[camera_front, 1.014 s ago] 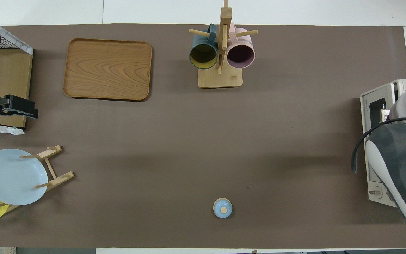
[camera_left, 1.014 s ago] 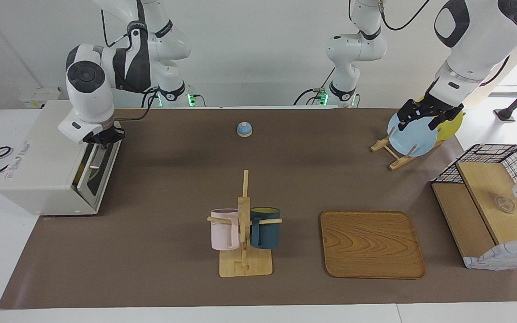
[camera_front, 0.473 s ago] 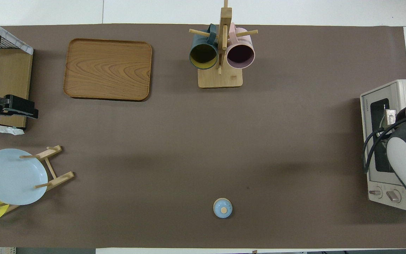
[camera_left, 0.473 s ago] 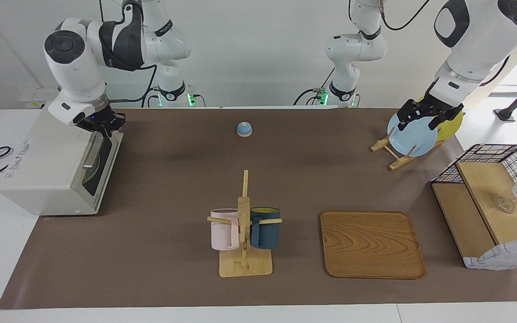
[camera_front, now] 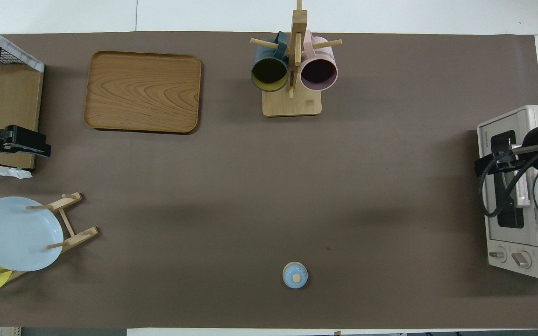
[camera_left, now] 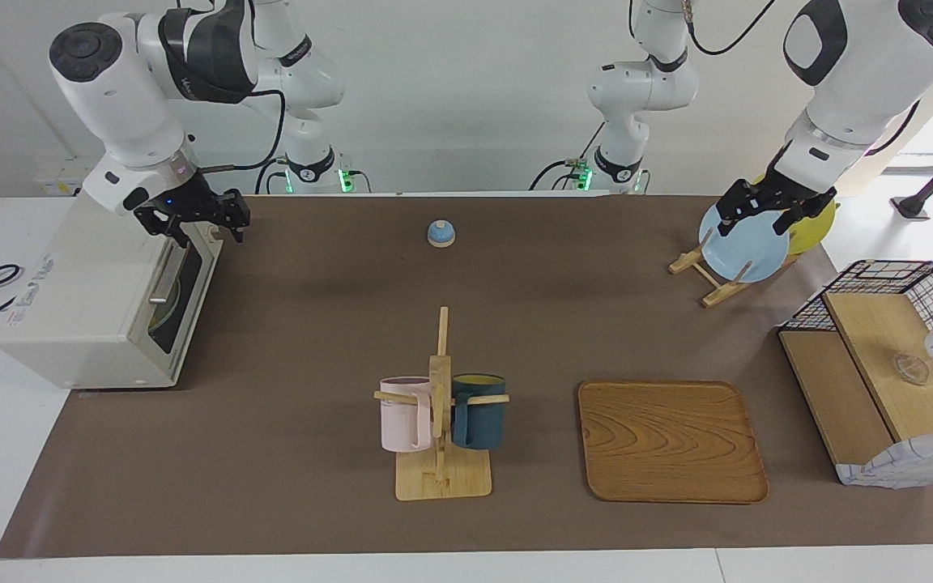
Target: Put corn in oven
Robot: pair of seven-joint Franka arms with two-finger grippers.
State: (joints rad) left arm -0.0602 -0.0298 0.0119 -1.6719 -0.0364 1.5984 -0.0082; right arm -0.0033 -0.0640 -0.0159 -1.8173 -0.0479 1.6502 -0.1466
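The off-white oven (camera_left: 86, 300) stands at the right arm's end of the table with its glass door up and shut; it also shows in the overhead view (camera_front: 502, 233). The corn is not plainly in view. Only a dim yellowish patch (camera_left: 162, 312) shows through the door glass. My right gripper (camera_left: 201, 224) hangs open and empty just above the top edge of the oven door, clear of the bar handle (camera_left: 164, 279); it also shows in the overhead view (camera_front: 492, 163). My left gripper (camera_left: 756, 217) waits open and empty near the plate rack.
A mug stand (camera_left: 440, 421) with a pink and a dark blue mug is mid-table, with a wooden tray (camera_left: 671, 441) beside it. A small blue knob (camera_left: 440, 233) lies near the robots. A plate rack with a blue plate (camera_left: 746, 247), a yellow plate (camera_left: 819, 223) and a wire-and-wood basket box (camera_left: 879, 372) are at the left arm's end.
The oven door went from partly open to shut under my right gripper. That gripper then lifted off the door and spread its fingers. The left arm has not moved.
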